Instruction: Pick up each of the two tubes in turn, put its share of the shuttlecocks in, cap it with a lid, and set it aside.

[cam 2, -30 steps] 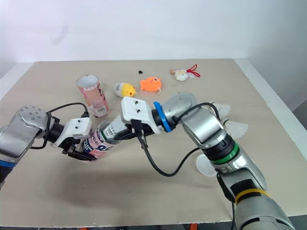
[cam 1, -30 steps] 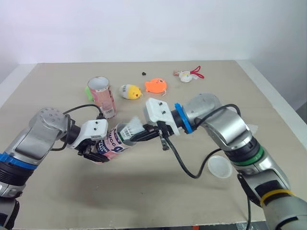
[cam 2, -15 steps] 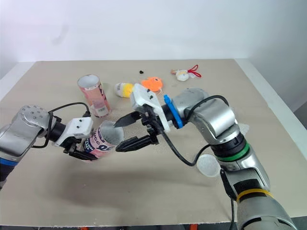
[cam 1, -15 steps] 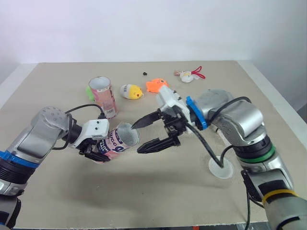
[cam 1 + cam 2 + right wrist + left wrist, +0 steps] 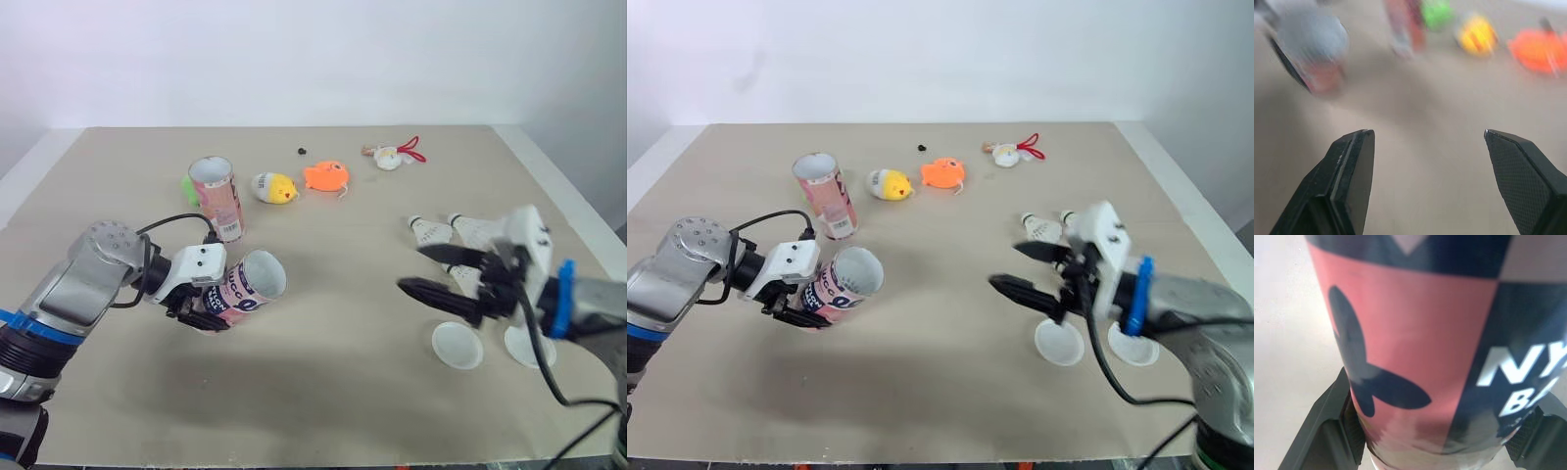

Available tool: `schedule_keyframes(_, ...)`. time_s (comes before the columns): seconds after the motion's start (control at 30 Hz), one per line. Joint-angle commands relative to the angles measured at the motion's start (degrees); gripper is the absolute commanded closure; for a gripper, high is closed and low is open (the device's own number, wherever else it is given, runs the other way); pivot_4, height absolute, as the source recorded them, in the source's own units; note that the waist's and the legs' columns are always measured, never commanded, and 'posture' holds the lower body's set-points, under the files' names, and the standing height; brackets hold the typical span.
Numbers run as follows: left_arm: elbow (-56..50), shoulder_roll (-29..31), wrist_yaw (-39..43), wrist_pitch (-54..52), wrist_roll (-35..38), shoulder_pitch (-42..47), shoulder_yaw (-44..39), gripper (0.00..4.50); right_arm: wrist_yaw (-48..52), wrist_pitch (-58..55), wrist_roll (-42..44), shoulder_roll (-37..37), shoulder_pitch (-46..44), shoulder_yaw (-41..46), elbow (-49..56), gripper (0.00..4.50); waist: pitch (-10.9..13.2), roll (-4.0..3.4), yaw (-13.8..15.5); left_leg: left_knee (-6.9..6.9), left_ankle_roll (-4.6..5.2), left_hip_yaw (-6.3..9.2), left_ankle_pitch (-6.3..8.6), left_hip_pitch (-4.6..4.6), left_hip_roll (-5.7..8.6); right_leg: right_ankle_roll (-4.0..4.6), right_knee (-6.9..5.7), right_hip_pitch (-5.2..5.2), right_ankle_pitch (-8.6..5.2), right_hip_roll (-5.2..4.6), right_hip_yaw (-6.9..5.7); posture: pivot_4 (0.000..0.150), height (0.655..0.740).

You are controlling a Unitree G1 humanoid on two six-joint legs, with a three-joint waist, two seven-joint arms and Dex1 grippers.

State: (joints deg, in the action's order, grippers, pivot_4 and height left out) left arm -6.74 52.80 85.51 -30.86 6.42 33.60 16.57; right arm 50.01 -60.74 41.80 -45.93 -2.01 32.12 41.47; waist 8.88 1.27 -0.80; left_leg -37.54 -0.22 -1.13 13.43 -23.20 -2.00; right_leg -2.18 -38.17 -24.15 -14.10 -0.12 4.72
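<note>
My left gripper is shut on a pink and dark-blue tube. The tube is tilted above the table, with its open mouth turned toward the right. In the left wrist view the tube sits between both fingers. A second pink tube stands upright behind it. My right gripper is open and holds nothing. It hovers over the table's right side, near two white lids. Several shuttlecocks lie beyond and beneath it.
A yellow chick toy, an orange fish toy and a white toy with a red cord lie along the back. A green object sits behind the upright tube. The table's right edge runs close to the lids.
My right gripper pushed a shuttlecock into the held tube, opened, and pulled back to the right beside the lids. The left gripper and its tube stayed put.
</note>
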Motion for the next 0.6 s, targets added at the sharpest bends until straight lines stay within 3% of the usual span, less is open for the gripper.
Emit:
schedule_keyframes(0.03, 1.2, -1.7, 0.7, 1.2, -0.3, 0.0, 3.5, 1.32, 2.5, 1.9, -0.9, -1.8, 10.9, 10.7, 1.5, 0.65, 0.0, 0.0, -0.1, -0.02, 0.0, 0.02, 0.0, 0.05, 0.19, -0.14, 0.0, 0.08, -0.02, -0.18, 0.0, 0.15, 0.74)
schedule_keyframes(0.27, 1.5, -2.7, 1.0, 1.5, -0.6, 0.3, 4.2, 1.32, 3.4, 8.7, -4.6, -1.3, 20.8, 12.5, -5.6, 0.65, 0.0, 0.07, -0.5, -0.39, 0.0, 0.0, 0.0, 0.42, 0.37, -0.24, 0.19, 0.69, -0.03, -0.37, 0.24, 0.15, 0.74)
schedule_keyframes(0.6, 1.2, -2.9, 0.6, 1.0, -0.5, -0.4, 3.8, 1.32, -4.5, 14.7, -9.6, 1.0, 13.6, 2.8, -17.7, 0.65, 0.0, 0.02, -0.3, -0.25, 0.01, 0.04, 0.01, 0.44, 0.54, -0.41, 0.23, 0.77, -0.22, -0.6, 0.24, 0.15, 0.74)
